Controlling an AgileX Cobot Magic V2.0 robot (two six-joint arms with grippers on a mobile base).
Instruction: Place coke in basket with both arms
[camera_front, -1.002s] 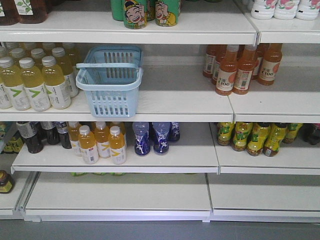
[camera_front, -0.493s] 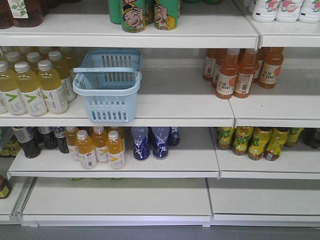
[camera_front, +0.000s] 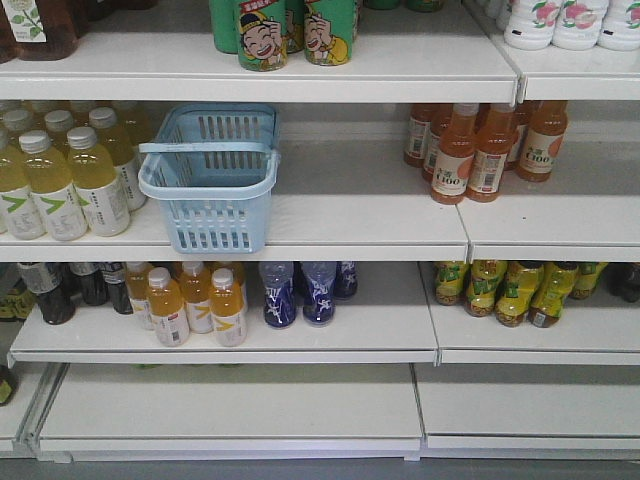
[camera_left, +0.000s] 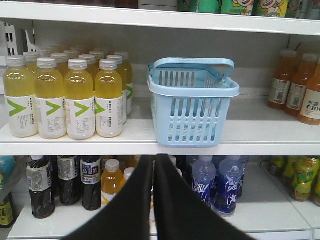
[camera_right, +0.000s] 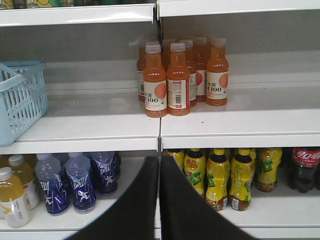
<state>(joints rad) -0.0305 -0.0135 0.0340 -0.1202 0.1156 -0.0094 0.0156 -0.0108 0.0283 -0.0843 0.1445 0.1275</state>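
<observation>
Basket (camera_front: 215, 215) shows lower and leftward than before; left pincer (camera_left: 153, 160) and right pincer (camera_right: 159, 161) pressed together

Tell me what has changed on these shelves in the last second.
Only the view shifted: in the front picture everything sits slightly lower and the left side a touch further left, so it seems the camera moved, not the goods. Nothing was taken hold of or let go. The basket stays on the middle shelf beside the yellow bottles, and the left gripper and right gripper are shut and empty.
</observation>
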